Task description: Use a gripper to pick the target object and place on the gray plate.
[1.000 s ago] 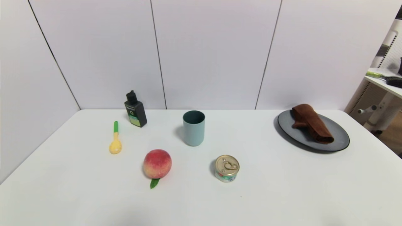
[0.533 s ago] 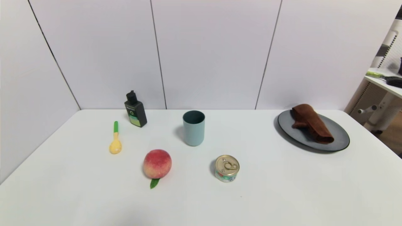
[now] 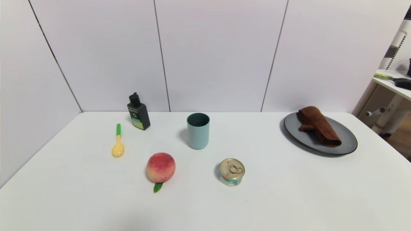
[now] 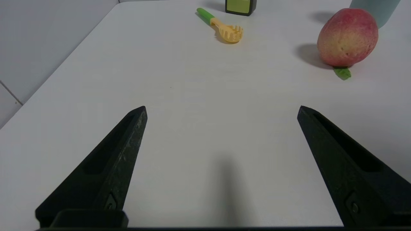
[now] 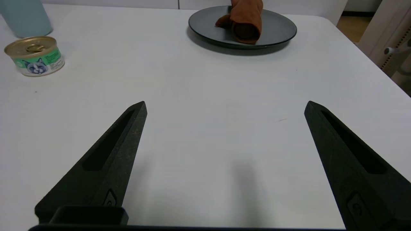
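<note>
Nothing has shifted across the last second: every object sits where it sat in the two earlier head views, and neither arm shows in the head view at any of the three moments. That stillness, with the brown cloth roll already on the plate, suggests the task is finished and both arms are parked.

Nearest the robot, the left gripper point(image 4: 221, 109) hangs low over bare white table point(image 3: 289, 199) on the left side, its two black fingers spread wide with nothing between them. The right gripper point(image 5: 224, 106) hovers likewise over bare table on the right side, fingers equally wide and empty.

Further out come the peach point(image 3: 161, 167) with its green leaf, and the gold-topped cat-food tin point(image 3: 232, 172) to its right, well apart from it. Beyond them stand the yellow fork with a green handle point(image 3: 118, 146), the pale-teal cup point(image 3: 198, 130) and the black bottle point(image 3: 138, 112) near the back wall.

Farthest on the right, the gray plate point(image 3: 346, 141) carries the cloth roll point(image 3: 318, 126), which lies lengthwise across it, wholly within the rim as far as both views show, one rolled end facing the right wrist camera. No further move seems called for.
</note>
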You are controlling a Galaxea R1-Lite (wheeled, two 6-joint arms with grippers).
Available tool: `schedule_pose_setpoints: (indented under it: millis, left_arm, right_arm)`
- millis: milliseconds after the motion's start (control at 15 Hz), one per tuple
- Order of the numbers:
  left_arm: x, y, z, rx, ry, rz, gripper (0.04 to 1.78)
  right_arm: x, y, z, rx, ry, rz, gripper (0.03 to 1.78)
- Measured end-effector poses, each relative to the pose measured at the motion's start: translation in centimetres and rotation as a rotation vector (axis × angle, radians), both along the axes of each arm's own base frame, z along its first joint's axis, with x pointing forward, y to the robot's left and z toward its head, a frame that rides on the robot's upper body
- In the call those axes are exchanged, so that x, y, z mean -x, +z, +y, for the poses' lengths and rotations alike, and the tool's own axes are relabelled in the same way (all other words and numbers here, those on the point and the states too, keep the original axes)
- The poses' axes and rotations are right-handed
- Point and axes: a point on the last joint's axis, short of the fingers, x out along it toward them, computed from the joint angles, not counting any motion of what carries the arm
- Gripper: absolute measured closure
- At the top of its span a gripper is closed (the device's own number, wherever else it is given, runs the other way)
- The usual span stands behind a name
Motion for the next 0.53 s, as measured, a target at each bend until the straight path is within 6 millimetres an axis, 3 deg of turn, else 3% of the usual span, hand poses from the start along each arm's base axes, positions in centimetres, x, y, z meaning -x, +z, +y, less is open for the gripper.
schedule_pose_setpoints:
  millis: [533]
  left_arm:
    - [0.0, 0.0, 0.0, 0.0, 0.0, 0.0, 0.13]
  right_arm:
    - [0.0, -0.03, -0.05, -0.033, -0.021, 0.003, 0.12]
